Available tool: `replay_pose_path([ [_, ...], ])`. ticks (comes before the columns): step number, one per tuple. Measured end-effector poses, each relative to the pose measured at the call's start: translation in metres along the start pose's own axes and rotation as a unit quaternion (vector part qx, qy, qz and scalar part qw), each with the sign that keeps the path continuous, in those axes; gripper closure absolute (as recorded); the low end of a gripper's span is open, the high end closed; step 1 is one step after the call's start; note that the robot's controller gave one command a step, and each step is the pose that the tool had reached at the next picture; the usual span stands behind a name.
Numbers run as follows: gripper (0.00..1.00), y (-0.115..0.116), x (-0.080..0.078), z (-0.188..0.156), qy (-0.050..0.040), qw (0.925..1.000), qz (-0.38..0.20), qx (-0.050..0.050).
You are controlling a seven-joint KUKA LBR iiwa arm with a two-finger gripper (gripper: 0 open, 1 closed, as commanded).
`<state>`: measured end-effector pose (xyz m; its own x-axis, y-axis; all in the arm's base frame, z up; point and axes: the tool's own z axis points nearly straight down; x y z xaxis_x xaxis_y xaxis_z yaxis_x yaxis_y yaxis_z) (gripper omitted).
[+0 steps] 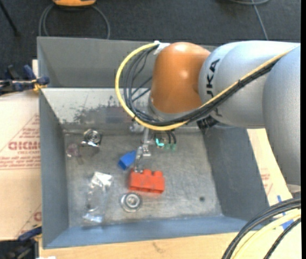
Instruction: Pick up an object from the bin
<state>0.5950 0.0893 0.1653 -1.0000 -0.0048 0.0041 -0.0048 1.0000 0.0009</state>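
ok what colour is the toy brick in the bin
Orange-red. The brick shows plainly in the camera view, on the bin's floor.

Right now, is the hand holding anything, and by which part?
Can't tell. The hand hangs just above the red block, close beside the small blue piece, but no hold on either is visible.

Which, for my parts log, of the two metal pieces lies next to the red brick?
The round ring just lower left of the red brick; the other metal piece lies apart, far left.
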Motion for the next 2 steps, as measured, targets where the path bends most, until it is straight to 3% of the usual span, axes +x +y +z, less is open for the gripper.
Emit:
replay_pose_path([
  [1, 0.0, -0.0092, -0.0083, 0.0674, -0.0074, 0.9984, -0.056, -0.001],
  [2, 1.0, -0.0101, -0.0073, 0.0717, -0.0075, 0.9985, -0.055, -0.001],
])
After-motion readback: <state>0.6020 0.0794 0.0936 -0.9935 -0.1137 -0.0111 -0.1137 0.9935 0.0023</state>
